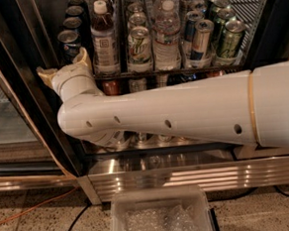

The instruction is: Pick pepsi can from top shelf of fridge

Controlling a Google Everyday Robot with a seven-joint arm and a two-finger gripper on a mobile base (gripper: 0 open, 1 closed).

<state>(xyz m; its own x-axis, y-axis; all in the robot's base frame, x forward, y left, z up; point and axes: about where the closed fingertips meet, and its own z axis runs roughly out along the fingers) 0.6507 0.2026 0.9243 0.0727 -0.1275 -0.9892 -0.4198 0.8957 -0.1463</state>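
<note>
The pepsi can (70,42), dark blue with a silver lid, stands at the front of the leftmost lane on the top shelf (181,71) of the fridge (25,98). More dark cans stand behind it. My gripper (65,67) is at the left end of the big white arm, just below and in front of the pepsi can, at the shelf's front rail. Its two beige fingers (84,57) are spread apart and hold nothing. The arm crosses the frame and hides most of the lower racks.
To the right on the top shelf are a brown drink bottle (104,38), a white-and-green can (139,46), water bottles (167,34), a slim energy drink can (201,36) and green cans (228,39). A clear plastic bin (161,218) sits on the floor. The glass door (6,122) stands open at left.
</note>
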